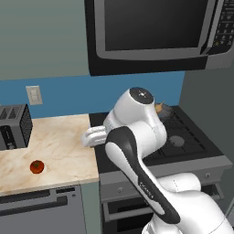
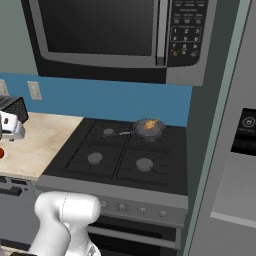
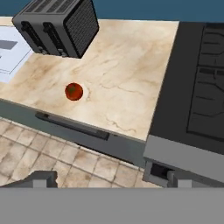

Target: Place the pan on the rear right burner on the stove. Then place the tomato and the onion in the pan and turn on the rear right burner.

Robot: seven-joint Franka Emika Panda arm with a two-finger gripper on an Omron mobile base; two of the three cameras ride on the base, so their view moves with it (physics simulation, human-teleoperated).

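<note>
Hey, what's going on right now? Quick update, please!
Claw open, empty. Pan on rear right burner, onion inside. Tomato on counter near toaster. Nothing blocking.

Glossy white arm (image 1: 137, 132), rounded links, black joint bands

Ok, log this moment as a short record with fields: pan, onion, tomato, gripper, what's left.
pan: on the rear right burner of the stove
onion: in the pan
tomato: on the counter, in front of the toaster, left of the stove
gripper: open, empty, above the counter's front edge, apart from the tomato
left to do: tomato into pan, then turn on the burner
</note>
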